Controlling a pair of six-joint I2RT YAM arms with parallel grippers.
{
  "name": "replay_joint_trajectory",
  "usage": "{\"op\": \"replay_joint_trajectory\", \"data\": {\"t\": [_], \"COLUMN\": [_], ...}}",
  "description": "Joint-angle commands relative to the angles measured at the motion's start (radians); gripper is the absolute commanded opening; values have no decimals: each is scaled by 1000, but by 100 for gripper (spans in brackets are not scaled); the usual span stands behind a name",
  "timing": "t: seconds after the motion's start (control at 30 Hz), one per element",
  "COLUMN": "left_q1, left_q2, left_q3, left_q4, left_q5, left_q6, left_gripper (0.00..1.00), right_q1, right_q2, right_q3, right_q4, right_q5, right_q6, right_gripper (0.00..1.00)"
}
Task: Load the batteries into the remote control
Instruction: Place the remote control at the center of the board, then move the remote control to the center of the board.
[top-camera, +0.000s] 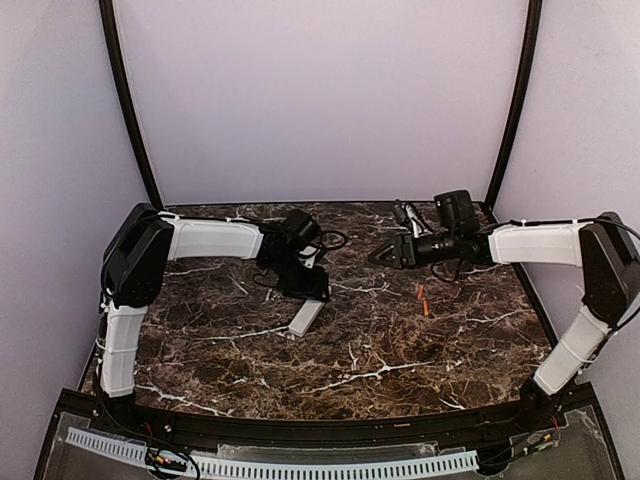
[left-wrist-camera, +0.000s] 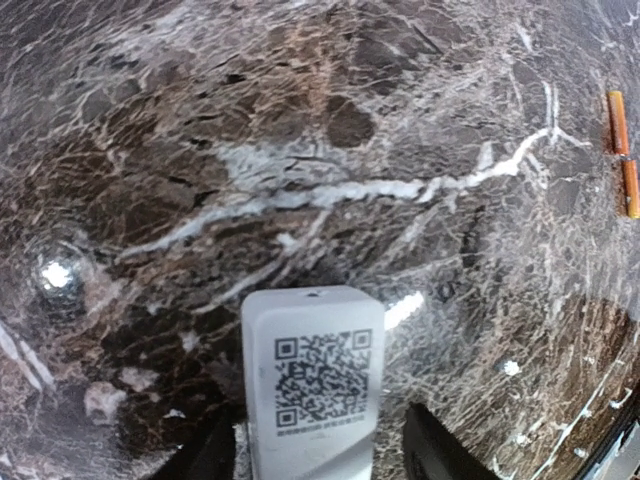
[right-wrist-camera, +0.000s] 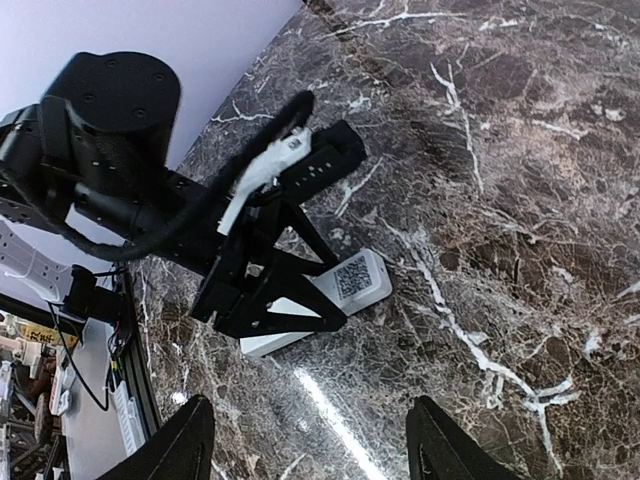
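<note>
Left side: the left arm (top-camera: 210, 240) reaches inward over the counter (top-camera: 380, 370), a dark brown marble surface with white veins. The left claw (top-camera: 313, 291) points down at the near-left centre of the counter and is set over one end of the remote control (top-camera: 306, 318).

Remote control: a slim white bar lying flat on the counter. It sits at an angle, with its far end under the left claw and its near end free. In the left wrist view the face that is up carries a QR label (left-wrist-camera: 322, 372). The battery slot shows in no view.

Left claw state: released. In the left wrist view its dark fingers (left-wrist-camera: 440, 450) stand on either side of the remote. A strip of counter shows between the right-hand finger and the remote's edge, and the other finger is just beside the opposite edge. The claw straddles the bar but does not clamp it. The right wrist view agrees: the claw is planted over the remote, with the QR end poking out past it.

Centre-right: the batteries (top-camera: 424, 300) are two thin orange cylinders lying on the bare counter, end to end in a rough line. They are well apart from the remote and nearer the right arm's side. They also show at the right edge of the left wrist view.

Right side: the right arm (top-camera: 535, 243) stretches inward from the right. The right claw (top-camera: 378, 255) is up off the counter, beyond the batteries and aimed toward the left claw.

Right claw state: released. In its own view the fingers (right-wrist-camera: 450, 445) are spread wide, with only counter between them.
</note>
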Motion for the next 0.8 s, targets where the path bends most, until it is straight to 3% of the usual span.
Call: {"op": "replay_joint_trajectory", "data": {"t": [0.0,0.13,0.27,0.43,0.53,0.77], "left_q1": [-6,-3,17,57,71,72], "left_q2": [-19,-148,-350,-512,-552,-529], "left_q3": [-2,-125,-361,-608,-750,-814], "left_q4": [-9,50,204,351,521,715], "left_q5": [33,18,25,124,208,318], "left_q6": [-15,2,25,-13,-43,-46], "left_gripper": [64,86,96,96,93,89], "right_q1": [-6,-2,18,55,70,88], "right_q2": [68,141,250,368,426,538], "right_q3": [43,96,205,327,380,510], "right_q4": [-9,-26,-94,-168,-184,-221], "right_q5": [1,9,19,25,11,4], "right_q6": [-12,-17,-46,-67,-77,-103], "right_gripper": [64,62,60,58,58,58]}}
